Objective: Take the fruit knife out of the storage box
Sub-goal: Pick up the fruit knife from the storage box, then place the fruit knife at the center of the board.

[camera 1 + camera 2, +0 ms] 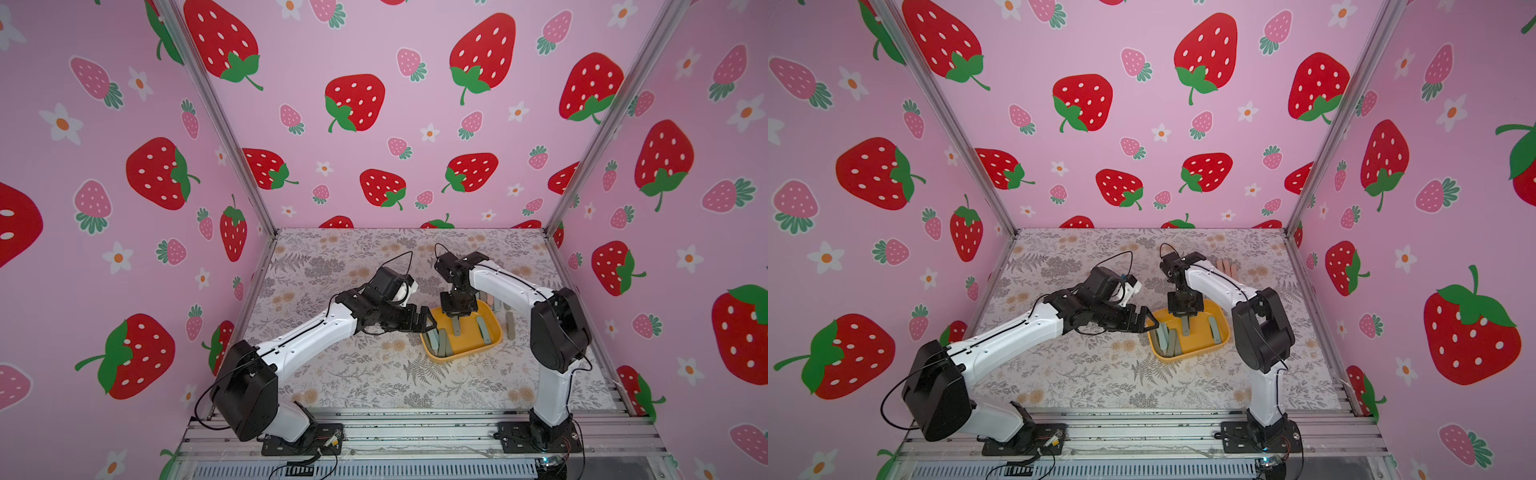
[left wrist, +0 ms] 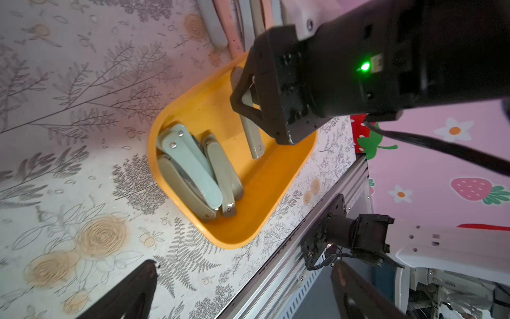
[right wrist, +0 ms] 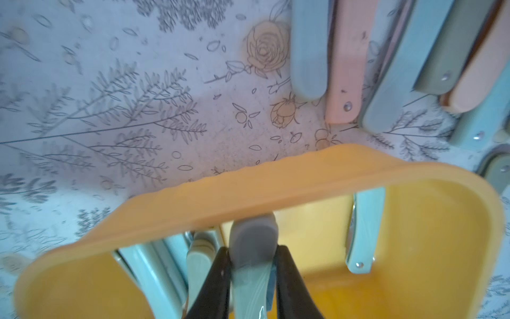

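Right gripper [image 3: 253, 250] pinches fruit knife [image 2: 252, 135] inside storage box [image 1: 469, 353]; left gripper [image 1: 429, 320] wide open, empty, beside box; spare knives [image 2: 193, 171] piled alongside.

You saw the storage box [image 2: 276, 179] as smooth yellow-orange plastic with a soft sheen. The fruit knife [image 3: 249, 265] handle looked like satin grey-green plastic; neighbouring handles carried shiny metal rivets [image 3: 359, 265]. The table cover [image 2: 82, 110] was a matt printed sheet, and the base rails [image 1: 415, 436] were brushed metal.
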Robot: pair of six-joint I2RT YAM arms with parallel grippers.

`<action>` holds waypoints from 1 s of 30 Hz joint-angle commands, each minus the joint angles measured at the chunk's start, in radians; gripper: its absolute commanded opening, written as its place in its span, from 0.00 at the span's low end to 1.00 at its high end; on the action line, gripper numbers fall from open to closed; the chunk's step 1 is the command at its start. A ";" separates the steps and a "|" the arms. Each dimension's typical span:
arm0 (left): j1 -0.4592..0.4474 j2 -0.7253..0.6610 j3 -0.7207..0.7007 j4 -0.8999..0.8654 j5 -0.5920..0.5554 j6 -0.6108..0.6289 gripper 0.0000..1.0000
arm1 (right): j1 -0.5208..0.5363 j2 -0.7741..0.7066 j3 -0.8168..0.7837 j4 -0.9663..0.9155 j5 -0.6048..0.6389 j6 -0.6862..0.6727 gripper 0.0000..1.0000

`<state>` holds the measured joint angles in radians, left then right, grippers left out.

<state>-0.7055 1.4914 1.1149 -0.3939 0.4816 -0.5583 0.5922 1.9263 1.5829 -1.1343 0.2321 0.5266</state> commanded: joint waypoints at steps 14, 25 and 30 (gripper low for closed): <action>-0.022 0.167 0.036 0.426 0.167 -0.100 0.96 | -0.054 -0.109 0.184 -0.184 -0.141 -0.013 0.19; -0.024 0.221 0.058 0.516 0.188 -0.143 0.93 | -0.055 -0.134 0.176 -0.169 -0.258 0.031 0.19; -0.024 0.233 0.062 0.543 0.182 -0.161 0.79 | -0.059 -0.136 0.175 -0.151 -0.309 0.057 0.20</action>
<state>-0.7250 1.7107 1.1397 0.1089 0.6479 -0.7097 0.5381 1.8271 1.7481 -1.2831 -0.0143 0.5560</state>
